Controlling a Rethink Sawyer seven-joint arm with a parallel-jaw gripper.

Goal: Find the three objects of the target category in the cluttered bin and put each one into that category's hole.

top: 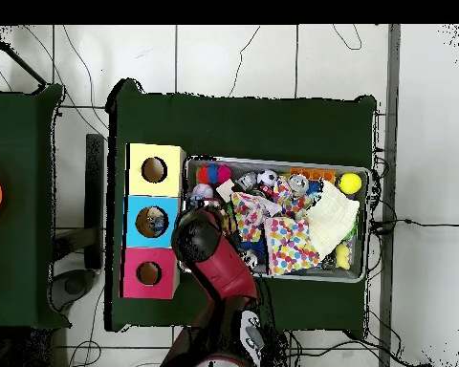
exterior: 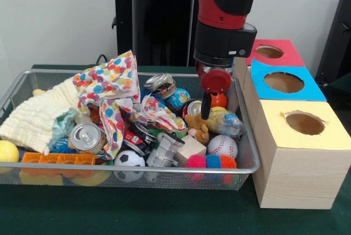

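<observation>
Farthest from me the soccer ball (exterior: pixel 130 159) and baseball (exterior: pixel 222 146) lie against the basket (exterior: pixel 137 168) front, so I'd lower the tool (exterior: pixel 206 106), whose opening I cannot tell, straight down, clear of the cloth (exterior: pixel 109 87).

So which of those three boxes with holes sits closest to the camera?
The yellow-topped box, at the row's front end; the blue-topped box and the red-topped box sit behind it.

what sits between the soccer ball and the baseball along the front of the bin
In the front view, between the soccer ball and the baseball lie a grey plastic toy and a pale wooden block.
</observation>
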